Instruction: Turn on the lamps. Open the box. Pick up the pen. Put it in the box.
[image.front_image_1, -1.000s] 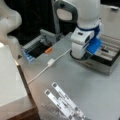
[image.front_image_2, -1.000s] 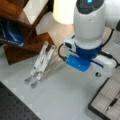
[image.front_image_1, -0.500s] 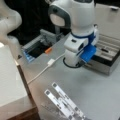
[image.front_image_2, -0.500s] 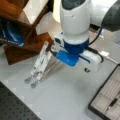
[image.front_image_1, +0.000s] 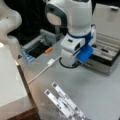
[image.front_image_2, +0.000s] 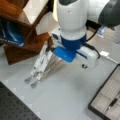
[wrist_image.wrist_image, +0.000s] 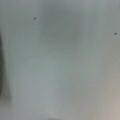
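The box (image.front_image_1: 105, 65) stands open at a front view's right, its lid (image.front_image_1: 107, 18) raised behind it. In a front view its pale compartmented inside (image.front_image_2: 107, 96) shows, with the slim dark pen (image.front_image_2: 113, 102) lying in it. The pen (image.front_image_1: 103, 50) is a dark streak inside the box. The lamps, long flat white bars (image.front_image_1: 63, 102), lie on the grey table; these lamps (image.front_image_2: 40, 65) reach toward the wooden shelf. My gripper (image.front_image_1: 68, 64) hangs over the table beside the box, apart from the pen, its fingers hidden under the white hand and blue mount (image.front_image_2: 64, 53). The wrist view shows only bare table.
A white cable with a plug (image.front_image_1: 50, 62) runs across the table left of the arm. Behind it are an orange item (image.front_image_1: 48, 50) and a grey tray with a dark inside (image.front_image_1: 37, 47). A wooden shelf (image.front_image_2: 23, 30) and a black mat (image.front_image_2: 12, 110) border the table.
The arm has moved away from the open box toward the middle of the table. The pen stays in the box.
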